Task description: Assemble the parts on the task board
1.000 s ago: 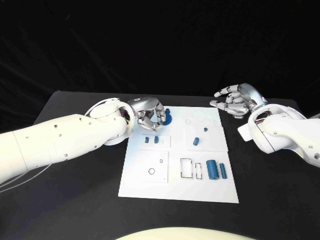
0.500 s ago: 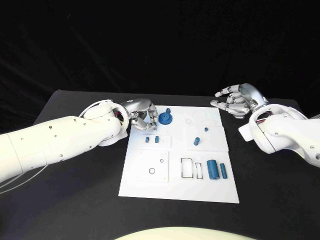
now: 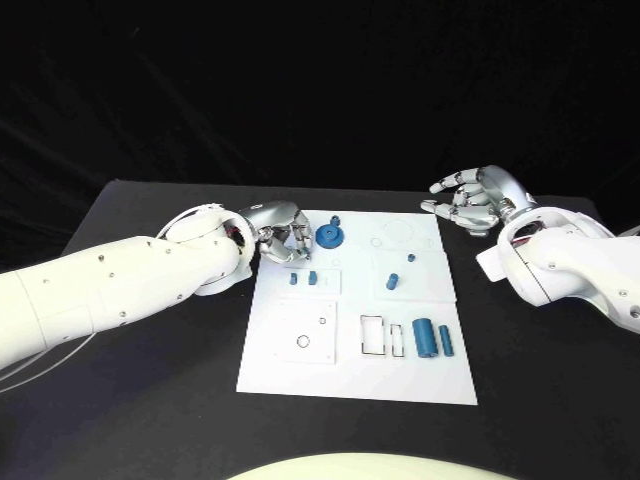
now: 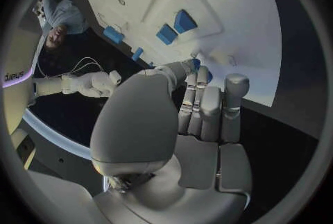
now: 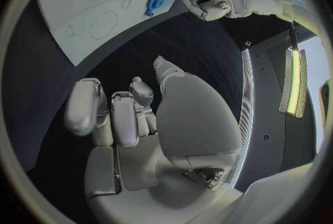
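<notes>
Change noted: a second ago the left hand [image 3: 281,231] covered the blue gear [image 3: 329,238] at the board's far-left corner; it has since drawn back toward 9 o'clock and now sits at the left edge of the white board [image 3: 299,370], its thumb and fingertips pinched together on a small blue piece; the head view does not settle whether the fingertips touch the gear, which lies just beside them, now fully exposed on the board; judgement: the gear looks placed, and the hand has let go or is about to leave it

The right hand [image 3: 472,201] hangs off the board's far-right corner, at about 1 o'clock from the board's centre, fingers curled, holding nothing visible; it has not moved over the last second

Board contents: two small blue blocks [image 3: 303,279] on the raised square below the gear; a small blue peg [image 3: 411,259] and a short blue piece [image 3: 392,282] on the right-hand square; two blue cylinders [image 3: 433,339] lying side by side at 5 o'clock, just beside two empty rectangular outlines [image 3: 379,336]; a panel with two small holes [image 3: 310,332] at 7 o'clock, unfilled; a circular outline [image 3: 402,231] beside the gear, also unfilled

Judgement: much of the assembly remains, the cylinders and the empty slots being the obvious outstanding items
</notes>
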You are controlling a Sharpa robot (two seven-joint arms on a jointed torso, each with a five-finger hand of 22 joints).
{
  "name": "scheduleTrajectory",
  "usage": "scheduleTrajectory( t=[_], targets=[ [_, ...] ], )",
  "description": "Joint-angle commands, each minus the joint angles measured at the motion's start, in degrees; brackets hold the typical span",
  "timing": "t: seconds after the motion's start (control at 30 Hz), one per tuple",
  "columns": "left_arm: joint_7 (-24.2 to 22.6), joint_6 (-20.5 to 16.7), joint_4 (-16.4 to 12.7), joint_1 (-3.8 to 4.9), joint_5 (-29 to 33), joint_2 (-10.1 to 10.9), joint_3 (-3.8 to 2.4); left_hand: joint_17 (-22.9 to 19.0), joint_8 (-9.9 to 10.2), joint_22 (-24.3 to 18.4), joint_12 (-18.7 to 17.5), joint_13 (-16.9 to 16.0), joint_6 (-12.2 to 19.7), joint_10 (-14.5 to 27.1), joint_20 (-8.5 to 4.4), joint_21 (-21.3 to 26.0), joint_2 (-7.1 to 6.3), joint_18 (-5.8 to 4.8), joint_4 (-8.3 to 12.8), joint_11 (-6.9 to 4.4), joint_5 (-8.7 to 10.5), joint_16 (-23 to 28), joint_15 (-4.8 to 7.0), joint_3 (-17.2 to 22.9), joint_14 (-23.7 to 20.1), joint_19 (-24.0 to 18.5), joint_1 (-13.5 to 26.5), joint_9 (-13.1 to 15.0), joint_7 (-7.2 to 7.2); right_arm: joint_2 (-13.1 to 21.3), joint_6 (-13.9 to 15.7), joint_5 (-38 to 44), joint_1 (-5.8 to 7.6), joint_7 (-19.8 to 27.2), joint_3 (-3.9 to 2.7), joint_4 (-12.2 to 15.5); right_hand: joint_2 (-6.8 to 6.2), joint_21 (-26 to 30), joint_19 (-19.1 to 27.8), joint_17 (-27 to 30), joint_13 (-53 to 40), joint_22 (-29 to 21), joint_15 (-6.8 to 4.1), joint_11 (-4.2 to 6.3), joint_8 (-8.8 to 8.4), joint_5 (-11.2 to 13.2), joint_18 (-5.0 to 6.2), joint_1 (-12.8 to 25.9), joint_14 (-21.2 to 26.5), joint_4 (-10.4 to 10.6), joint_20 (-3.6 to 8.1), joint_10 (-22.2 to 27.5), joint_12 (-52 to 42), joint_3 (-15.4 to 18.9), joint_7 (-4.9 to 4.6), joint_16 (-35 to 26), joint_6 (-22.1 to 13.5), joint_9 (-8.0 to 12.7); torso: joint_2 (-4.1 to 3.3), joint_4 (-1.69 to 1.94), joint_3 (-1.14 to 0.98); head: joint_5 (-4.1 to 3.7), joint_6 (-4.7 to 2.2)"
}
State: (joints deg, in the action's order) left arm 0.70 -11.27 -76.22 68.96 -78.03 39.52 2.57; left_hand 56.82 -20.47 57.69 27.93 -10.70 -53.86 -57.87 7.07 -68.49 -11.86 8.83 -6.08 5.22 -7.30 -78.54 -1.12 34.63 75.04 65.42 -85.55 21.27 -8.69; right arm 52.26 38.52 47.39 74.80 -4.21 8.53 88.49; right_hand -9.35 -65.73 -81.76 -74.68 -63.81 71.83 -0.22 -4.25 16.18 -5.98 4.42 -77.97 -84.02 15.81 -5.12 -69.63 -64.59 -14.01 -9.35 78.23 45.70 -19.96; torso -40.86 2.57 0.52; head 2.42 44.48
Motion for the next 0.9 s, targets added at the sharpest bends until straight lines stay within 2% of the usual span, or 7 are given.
scheduleTrajectory(
  t=[0.03, 0.9],
  targets=[
    [-0.46, 1.03, 0.12, -0.08, 0.53, -0.23, -0.03, -0.05, 0.35, -0.03, -0.17, -0.10, -0.39, -0.39, 0.00, -0.19, -0.01, -1.09, 0.31, -0.15, 0.20, -0.27, -0.02, -0.07, 0.45, 0.13, 0.51, -0.05, -0.19, 0.00, -0.45, 0.28, -0.03, 0.71, -0.01, 0.03, 0.15, 0.10, -0.48, -0.07, -0.07, 0.07, -0.22, 0.03, 0.37, -0.11, 0.64, 0.58, -2.01, 0.25, -0.12, 0.06, -0.35, -0.19, 0.08, -0.13, -0.34, 0.05, 0.02, -0.02, -0.03, -0.08, -0.06],
    [-0.21, 2.86, 0.13, -0.33, 1.38, -0.92, 0.19, -0.19, 0.34, 0.12, -0.23, -0.15, -0.63, -0.63, -0.02, -0.30, 0.03, -1.12, 0.43, -0.19, 0.20, -0.27, 0.02, -0.03, 0.47, 0.24, 0.53, -0.07, -0.18, 0.03, -0.52, 0.29, -0.04, 0.72, -0.01, 0.05, 0.15, 0.10, -0.48, -0.07, -0.07, 0.07, -0.22, 0.03, 0.37, -0.11, 0.64, 0.58, -2.01, 0.25, -0.12, 0.06, -0.35, -0.19, 0.08, -0.13, -0.34, 0.05, 0.01, 0.04, -0.02, -0.07, 0.17]
  ],
)
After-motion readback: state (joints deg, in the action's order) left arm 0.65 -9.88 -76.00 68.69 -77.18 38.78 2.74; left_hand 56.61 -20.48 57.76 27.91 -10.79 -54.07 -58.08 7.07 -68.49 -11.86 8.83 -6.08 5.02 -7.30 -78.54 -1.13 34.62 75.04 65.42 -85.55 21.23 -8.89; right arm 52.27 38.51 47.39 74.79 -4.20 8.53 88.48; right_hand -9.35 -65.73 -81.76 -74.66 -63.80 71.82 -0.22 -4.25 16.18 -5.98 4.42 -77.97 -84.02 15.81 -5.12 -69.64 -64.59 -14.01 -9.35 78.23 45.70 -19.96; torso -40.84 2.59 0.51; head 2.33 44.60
